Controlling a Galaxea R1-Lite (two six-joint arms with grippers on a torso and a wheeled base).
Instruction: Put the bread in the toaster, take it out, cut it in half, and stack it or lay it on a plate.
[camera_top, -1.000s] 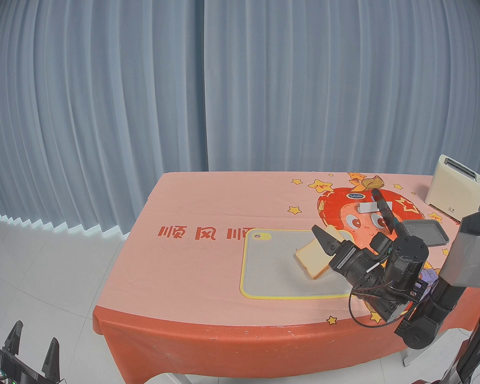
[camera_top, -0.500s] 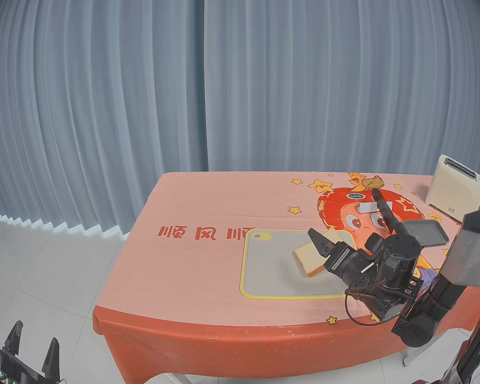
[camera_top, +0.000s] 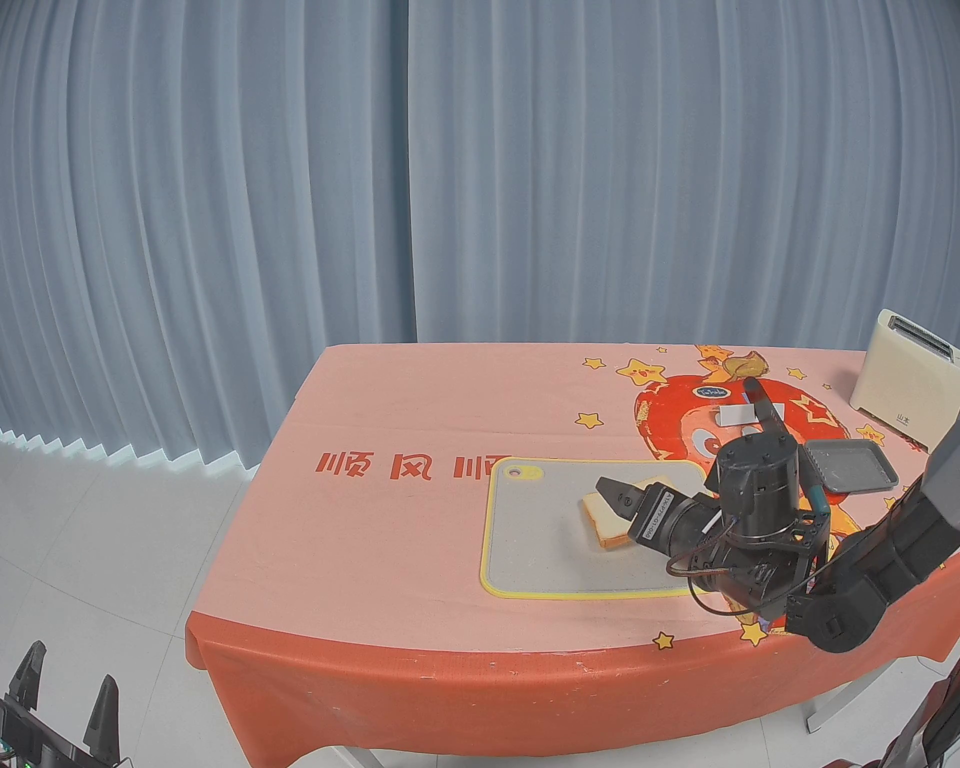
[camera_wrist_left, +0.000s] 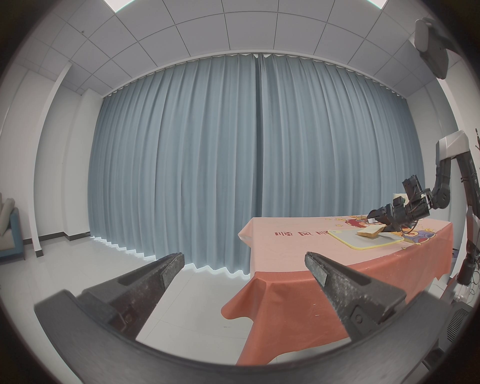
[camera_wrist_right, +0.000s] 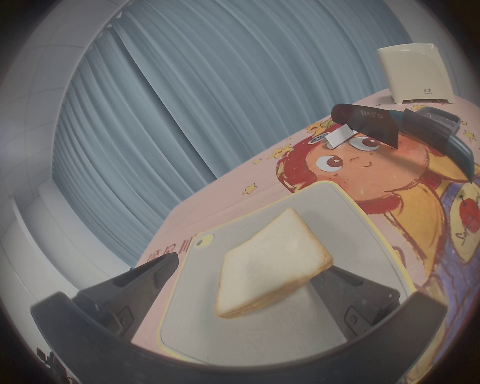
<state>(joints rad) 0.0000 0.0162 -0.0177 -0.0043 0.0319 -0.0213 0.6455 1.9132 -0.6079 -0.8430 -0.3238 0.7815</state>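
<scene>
Left gripper first: it hangs low, well off the table's left end, fingers spread wide with nothing between them, so I count it out of this step. Moving right, the cutting board lies on the table, and the bread sits on the board's right half, pale and, as I judge it, not yet toasted. It lies tilted, one edge down on the board and the other propped up over one of my fingers. My right gripper is low over the board around the slice with its jaws gaping. One finger is under the raised edge and the other well clear of the far edge, so it has no hold yet. I think the job now is to grip the slice for the toaster, and doing it well means closing gently across the crust edges so the soft crumb doesn't fold, then lifting it on edge. Farther right lie the knife and the grey tray, and the toaster stands at the far right corner, well apart from the bread.
</scene>
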